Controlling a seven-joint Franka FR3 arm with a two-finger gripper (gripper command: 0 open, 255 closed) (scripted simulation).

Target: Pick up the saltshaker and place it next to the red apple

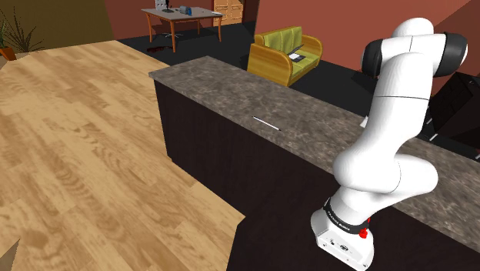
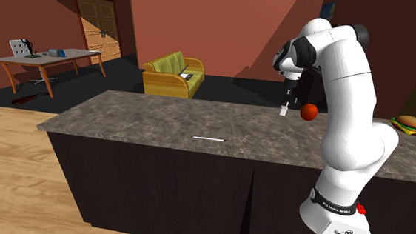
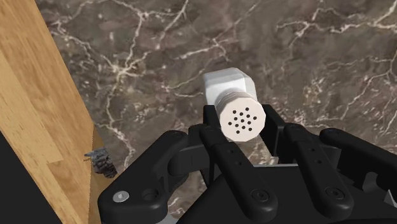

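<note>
The end effector [image 3: 242, 122] is closed on the white saltshaker [image 3: 230, 89], near the red apple [image 2: 309, 110] on the marble desk [image 2: 162, 119].

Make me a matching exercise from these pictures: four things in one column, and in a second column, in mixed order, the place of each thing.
Things:
1. saltshaker
2. red apple
3. burger
4. sofa

Places:
a. on the floor beyond the counter
b. clasped between the black jaws
c. on the counter, at the second exterior view's right edge
d. on the counter, close beside the saltshaker

Pairs: 1-b, 2-d, 3-c, 4-a
</note>
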